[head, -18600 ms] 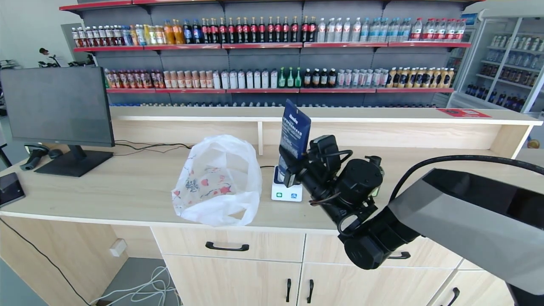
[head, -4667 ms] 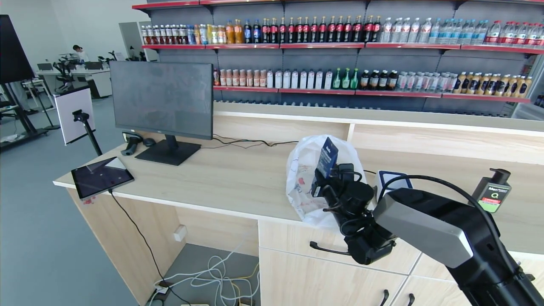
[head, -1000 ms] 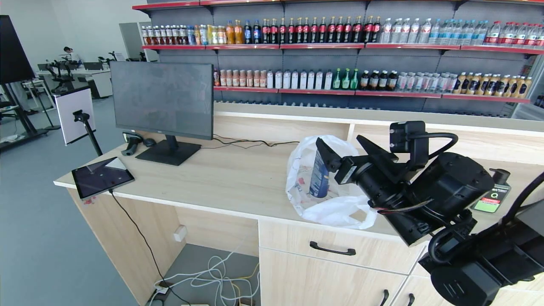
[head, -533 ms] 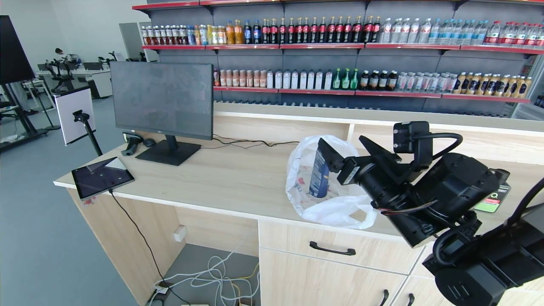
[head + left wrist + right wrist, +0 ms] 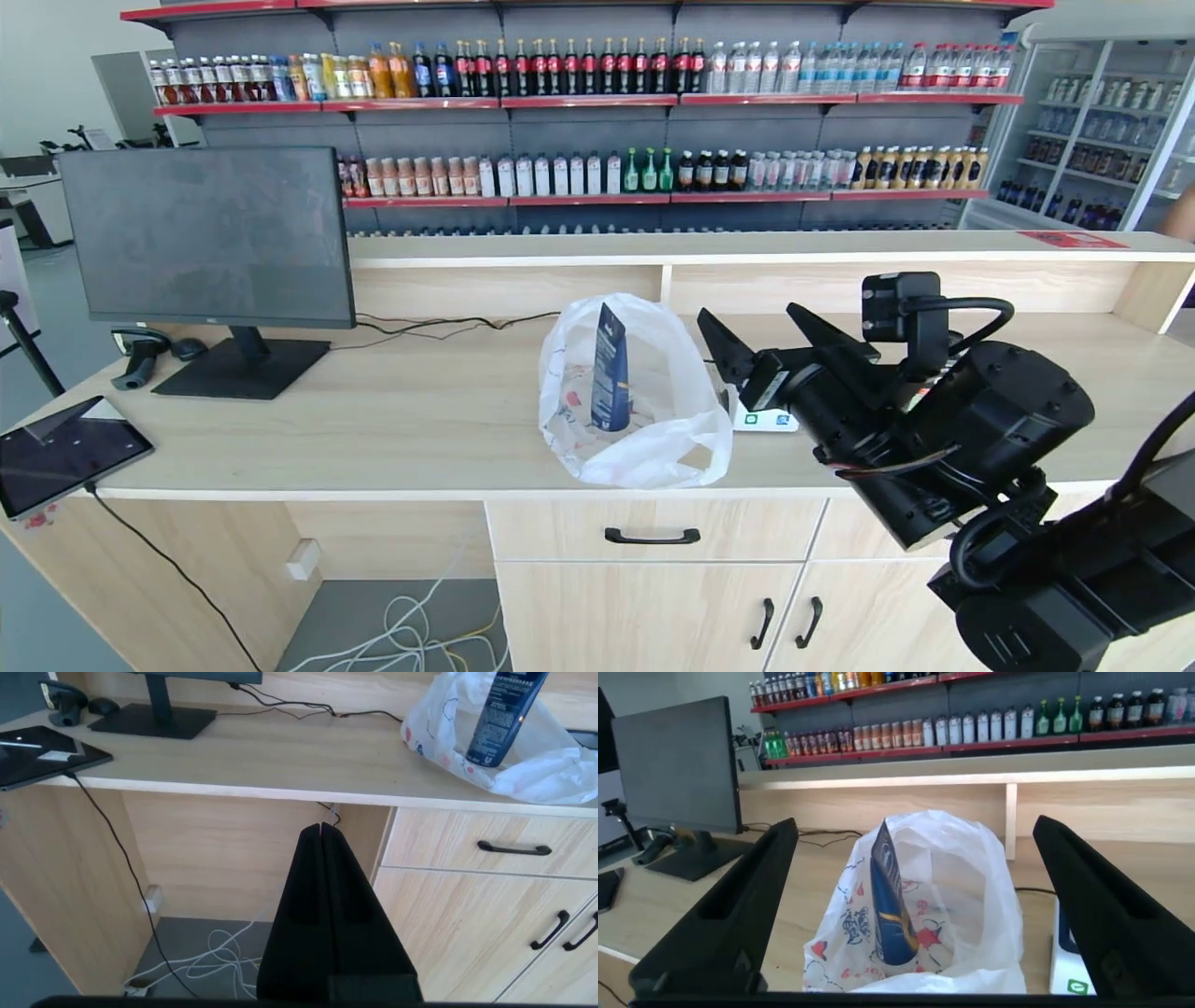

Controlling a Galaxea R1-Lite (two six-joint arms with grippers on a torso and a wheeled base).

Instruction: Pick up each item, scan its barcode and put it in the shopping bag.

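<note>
Dark blue tube (image 5: 610,369) stands upright inside shopping bag (image 5: 658,453). Bag: white translucent plastic, red/blue print, mouth open, on wooden counter (image 5: 373,429). White scanner box (image 5: 767,422) just beside it.

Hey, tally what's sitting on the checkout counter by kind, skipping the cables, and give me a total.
Monitor: 1
Tablet: 1
Handheld scanner: 1
Mouse: 1
Bag: 1
Blue tube, standing in the bag: 1
White scan box: 1
Pump bottle: 1
Total: 8
</note>
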